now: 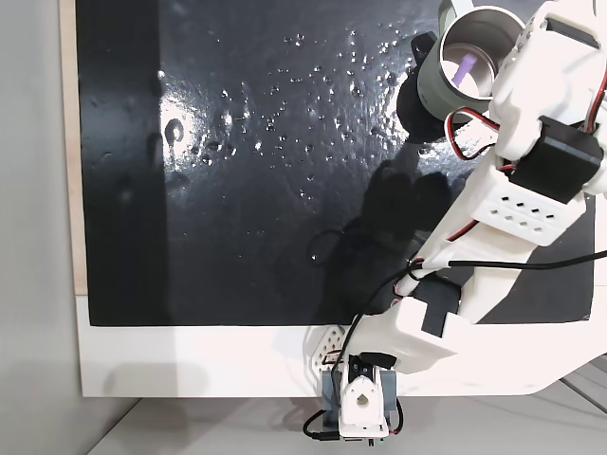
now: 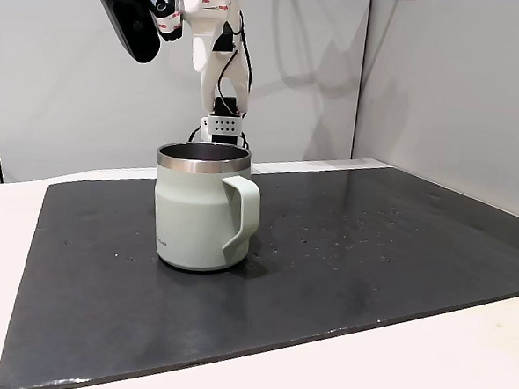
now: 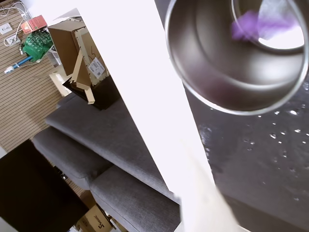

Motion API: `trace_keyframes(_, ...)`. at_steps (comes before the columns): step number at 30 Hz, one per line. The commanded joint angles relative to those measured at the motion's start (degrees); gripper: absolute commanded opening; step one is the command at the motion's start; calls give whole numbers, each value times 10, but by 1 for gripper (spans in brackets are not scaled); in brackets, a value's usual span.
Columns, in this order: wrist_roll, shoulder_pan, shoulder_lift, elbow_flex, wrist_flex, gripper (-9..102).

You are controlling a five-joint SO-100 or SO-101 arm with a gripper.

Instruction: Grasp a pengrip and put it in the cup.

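Note:
The cup (image 2: 199, 210), a pale grey-green mug with a steel rim, stands upright on the black mat. From above it sits at the top right, cup (image 1: 438, 83), partly covered by my white arm. The pengrip (image 1: 464, 68) is a small light-purple piece inside the cup, over its bottom. In the wrist view it is a blurred purple patch, pengrip (image 3: 251, 25), deep in the steel cup (image 3: 203, 72). My gripper (image 2: 202, 60) hangs above and behind the cup with nothing visible in it. Its jaws are wide open and still opening.
The black mat (image 1: 256, 190) covers most of the white table (image 1: 190, 360) and carries small water drops. My arm's base (image 1: 360, 403) is clamped at the near edge. A grey sofa (image 3: 111, 145) and cardboard boxes show beyond the table.

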State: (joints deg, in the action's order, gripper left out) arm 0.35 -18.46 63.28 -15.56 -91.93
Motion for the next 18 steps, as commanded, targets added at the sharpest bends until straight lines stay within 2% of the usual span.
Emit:
trace_keyframes(1,11,-3,6,47,-18,40)
trace_keyframes(6,11,4,5,68,-41,40)
trace_keyframes(18,14,4,4,69,-40,38)
